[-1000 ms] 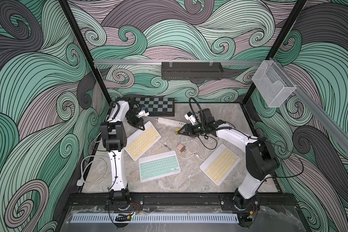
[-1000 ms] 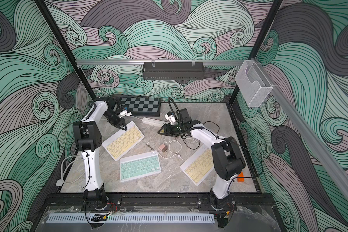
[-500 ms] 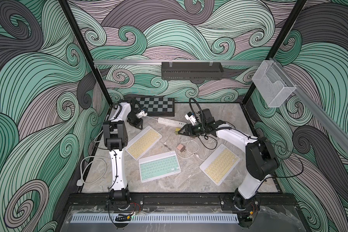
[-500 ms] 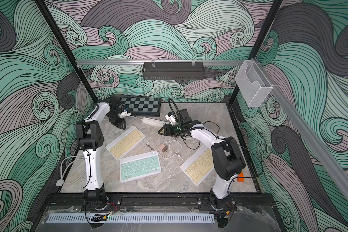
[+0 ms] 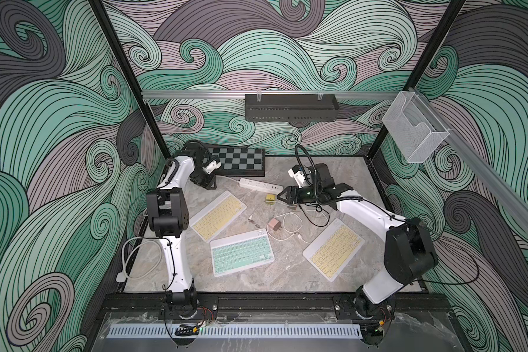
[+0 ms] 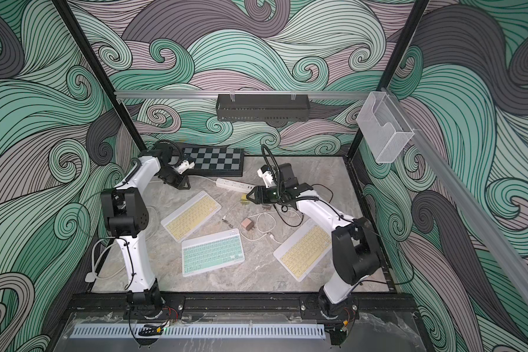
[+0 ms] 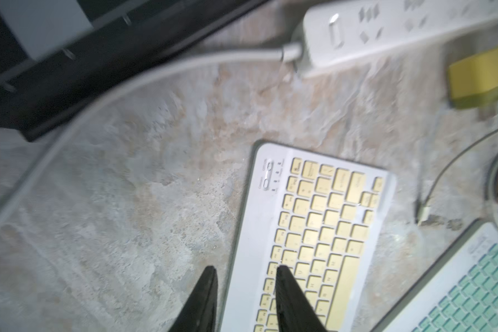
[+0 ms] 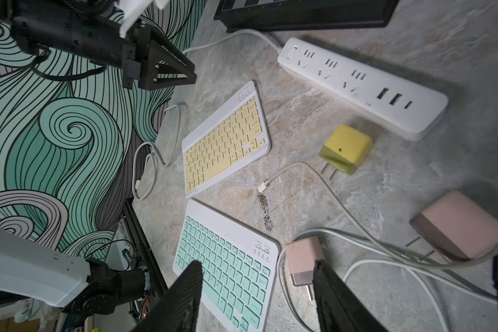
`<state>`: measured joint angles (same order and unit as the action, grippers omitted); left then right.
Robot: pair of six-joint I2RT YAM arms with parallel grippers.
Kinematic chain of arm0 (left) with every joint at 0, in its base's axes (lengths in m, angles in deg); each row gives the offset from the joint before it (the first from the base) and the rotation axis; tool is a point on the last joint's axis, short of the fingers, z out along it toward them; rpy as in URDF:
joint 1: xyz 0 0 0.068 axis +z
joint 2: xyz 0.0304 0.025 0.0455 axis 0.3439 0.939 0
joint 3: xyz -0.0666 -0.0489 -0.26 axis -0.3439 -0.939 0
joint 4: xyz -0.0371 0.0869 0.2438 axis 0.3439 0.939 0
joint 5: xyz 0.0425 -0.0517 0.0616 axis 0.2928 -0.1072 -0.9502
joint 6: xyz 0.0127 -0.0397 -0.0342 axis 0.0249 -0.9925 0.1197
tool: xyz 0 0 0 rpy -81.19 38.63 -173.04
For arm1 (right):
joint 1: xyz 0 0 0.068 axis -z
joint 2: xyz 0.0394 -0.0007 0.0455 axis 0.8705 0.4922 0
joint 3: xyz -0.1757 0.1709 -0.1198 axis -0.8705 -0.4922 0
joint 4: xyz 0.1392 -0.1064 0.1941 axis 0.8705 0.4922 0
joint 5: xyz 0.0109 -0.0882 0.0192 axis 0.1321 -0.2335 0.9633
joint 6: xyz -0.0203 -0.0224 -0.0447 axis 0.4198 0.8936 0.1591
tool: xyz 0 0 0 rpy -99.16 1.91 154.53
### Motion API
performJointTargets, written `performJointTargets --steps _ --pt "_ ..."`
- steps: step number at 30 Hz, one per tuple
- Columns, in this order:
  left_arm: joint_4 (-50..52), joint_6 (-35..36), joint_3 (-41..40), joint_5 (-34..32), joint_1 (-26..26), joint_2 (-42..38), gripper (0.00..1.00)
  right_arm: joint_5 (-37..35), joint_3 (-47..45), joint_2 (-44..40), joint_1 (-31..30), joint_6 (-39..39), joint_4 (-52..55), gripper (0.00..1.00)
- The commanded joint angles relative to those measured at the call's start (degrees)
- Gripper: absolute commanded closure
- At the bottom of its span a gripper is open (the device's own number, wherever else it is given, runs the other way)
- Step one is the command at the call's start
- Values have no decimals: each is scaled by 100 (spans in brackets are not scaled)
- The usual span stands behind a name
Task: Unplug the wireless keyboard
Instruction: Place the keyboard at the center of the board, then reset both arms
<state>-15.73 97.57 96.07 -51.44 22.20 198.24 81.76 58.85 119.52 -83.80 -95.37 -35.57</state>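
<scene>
Top views, left gripper (image 5: 210,183): jaws parted, nothing between them; near a corner of the chessboard (image 5: 238,157).
Top views, right gripper (image 5: 282,198): jaws spread wide, empty; tips just beside the yellow charger (image 5: 269,199), near the power strip (image 5: 258,185).
Top views, yellow wireless keyboard (image 5: 217,215): flat on the table (image 5: 287,274), slanted, between the left arm and the mint keyboard (image 5: 241,252); the second yellow keyboard (image 5: 333,248) lies by the right arm.
Left wrist view, left gripper (image 7: 245,268): black fingers (image 7: 210,299) apart, holding nothing; the yellow wireless keyboard (image 7: 322,230) lies below, its long edge showing in the gap; picture blurred.
Left wrist view, cable connector (image 7: 423,214): loose on the table, near the keyboard's end, apart from it.
Right wrist view, right gripper (image 8: 258,263): fingers wide, empty; the mint keyboard (image 8: 227,267) and a pink charger (image 8: 302,258) show beneath.
Right wrist view, cable connector (image 8: 262,188): on the table just off a corner of the yellow wireless keyboard (image 8: 224,138), not touching.
</scene>
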Motion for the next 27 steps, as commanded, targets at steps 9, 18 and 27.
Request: performJointTargets --steps 9,18,27 --pt "-2852 -1996 -2700 1390 -516 -3164 71 -1431 -588 -1314 505 805 -27 35" --pt "-3489 -3203 -4351 646 -964 -4627 64 -3800 -1718 -2640 645 1361 -1008 29" --pt "-3895 -3828 -5228 47 -1167 -4838 64 -4947 -3411 -2678 968 2322 -3399 6"
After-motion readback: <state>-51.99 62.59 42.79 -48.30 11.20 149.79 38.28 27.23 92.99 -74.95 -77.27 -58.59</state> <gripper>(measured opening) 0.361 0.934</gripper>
